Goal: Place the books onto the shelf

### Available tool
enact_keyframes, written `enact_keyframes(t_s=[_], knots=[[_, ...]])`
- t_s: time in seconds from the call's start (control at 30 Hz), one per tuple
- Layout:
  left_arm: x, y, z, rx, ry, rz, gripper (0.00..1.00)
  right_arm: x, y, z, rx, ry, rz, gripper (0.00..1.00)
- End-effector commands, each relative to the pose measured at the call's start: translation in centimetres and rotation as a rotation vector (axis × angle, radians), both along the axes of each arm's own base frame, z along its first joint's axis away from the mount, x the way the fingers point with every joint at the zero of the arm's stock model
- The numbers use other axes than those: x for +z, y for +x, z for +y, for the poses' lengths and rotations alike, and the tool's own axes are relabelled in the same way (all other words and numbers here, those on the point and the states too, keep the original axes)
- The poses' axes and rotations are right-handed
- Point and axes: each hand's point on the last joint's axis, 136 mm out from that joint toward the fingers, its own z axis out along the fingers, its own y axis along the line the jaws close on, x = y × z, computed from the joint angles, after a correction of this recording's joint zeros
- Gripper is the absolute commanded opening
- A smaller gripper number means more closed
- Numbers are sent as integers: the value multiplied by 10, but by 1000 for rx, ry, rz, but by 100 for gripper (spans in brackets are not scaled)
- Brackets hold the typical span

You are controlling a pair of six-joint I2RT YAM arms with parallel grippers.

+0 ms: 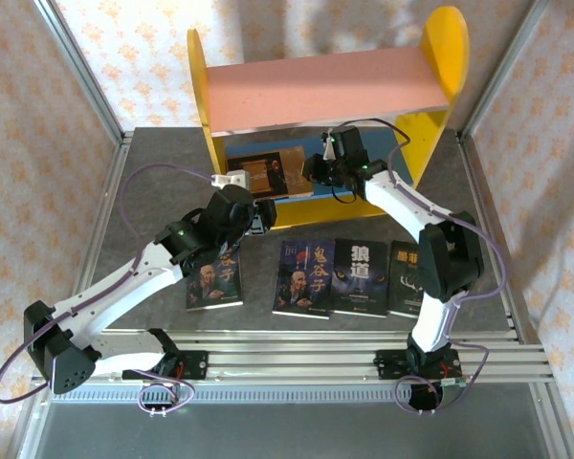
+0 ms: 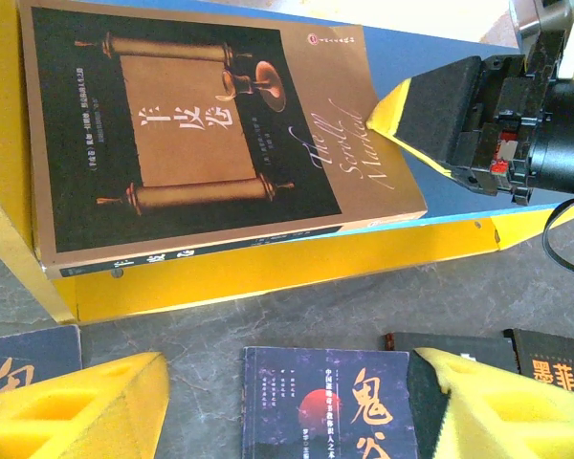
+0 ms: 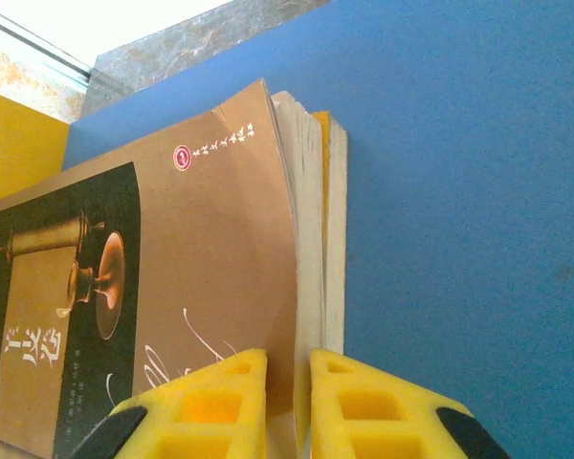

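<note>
My right gripper (image 3: 287, 368) is clamped on the tan book (image 3: 201, 287) at its page edge, I judge to slide it flat along the blue lower board (image 3: 459, 191) of the shelf (image 1: 440, 57). My left gripper (image 2: 287, 402) hangs with jaws apart, near the shelf's front. The cover is tan-brown with a dark panel showing a scroll. Four dark books (image 1: 304, 277) lie nearer, on the table (image 1: 153, 172).

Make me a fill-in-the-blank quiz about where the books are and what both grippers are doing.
1. The tan book lies on the shelf, on its lower board, whose colour is ____.
2. The right gripper pinches that book's edge, while the left gripper is ____.
3. The number of books lying on the table is ____.
Missing words: blue; open; four.
</note>
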Motion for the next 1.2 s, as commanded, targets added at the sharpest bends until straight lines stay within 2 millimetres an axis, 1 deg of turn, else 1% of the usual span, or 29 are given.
enact_keyframes(t_s=[0.0,0.33,0.7,0.8,0.87,0.93,1.03,1.17], knots=[[-6,0,5,19,1,19,68,0,-6,7,-5,10,-7,15],[-6,0,5,22,0,18,68,10,-5,6,-38,37,-25,14],[-7,-1,7,25,1,18,68,14,1,6,-86,75,-33,13],[-7,-1,7,24,2,17,68,16,1,8,-81,82,-38,13],[-7,-1,7,24,4,17,68,16,0,10,-73,70,-43,16],[-6,-1,7,25,4,17,68,18,-3,9,-69,51,-53,20],[-4,-1,9,25,8,15,68,23,-5,3,-74,23,-74,29],[0,-2,14,33,33,5,68,34,-12,-5,-78,-32,-112,35]])
